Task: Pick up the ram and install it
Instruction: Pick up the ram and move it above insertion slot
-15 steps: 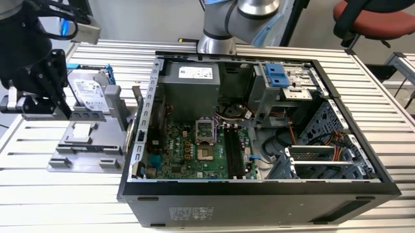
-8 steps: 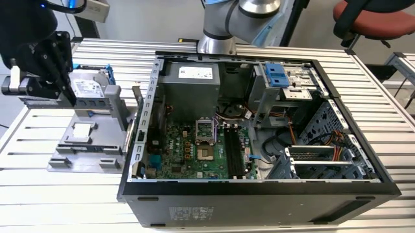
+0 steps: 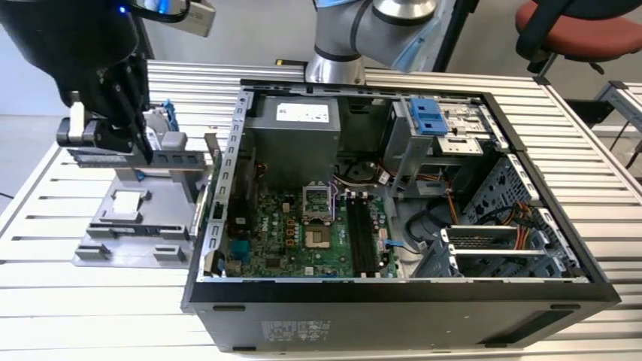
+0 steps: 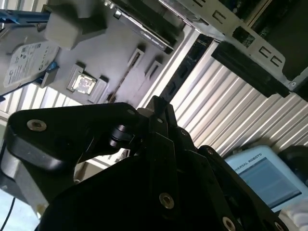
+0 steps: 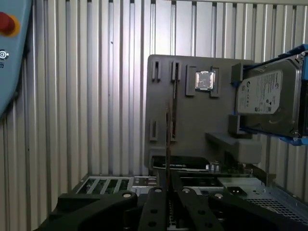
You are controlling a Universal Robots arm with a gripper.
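A grey tray (image 3: 131, 242) lies at the left of the slatted surface (image 3: 90, 316). A small square chip (image 5: 204, 80) sits in one of its pockets. At its far side a silver hard drive (image 5: 264, 96) stands on edge in a blue bracket (image 5: 293, 139). In the first wrist view, a pale blue pendant (image 5: 9, 53) with a red button lies on the surface, apart from the tray.

To the right of the tray, just beside it, is the open case (image 3: 401, 292). On its floor at the left lies the green motherboard (image 3: 286, 237), with long black slots (image 3: 363, 233) running near to far along its right side. A grey power supply (image 3: 296, 124) fills the far left corner. At the far right is a drive cage with a blue latch (image 3: 426, 116). Loose cables lie in the near right part.

The arm's base (image 3: 336, 69) stands on the far side of the case. Its black wrist reaches over to the left and points down at the tray. The gripper (image 3: 131, 150) is pressed together on the ram (image 3: 179, 159), pinching it near the middle of its length. The ram lies level over the tray with its long side running left to right. In the first wrist view the ram (image 5: 168, 137) shows edge-on as a thin line out from the gripper (image 5: 168, 190), in line with the tray's narrow holders. I cannot tell whether it is clear of them. It is outside the case and well apart from the slots.
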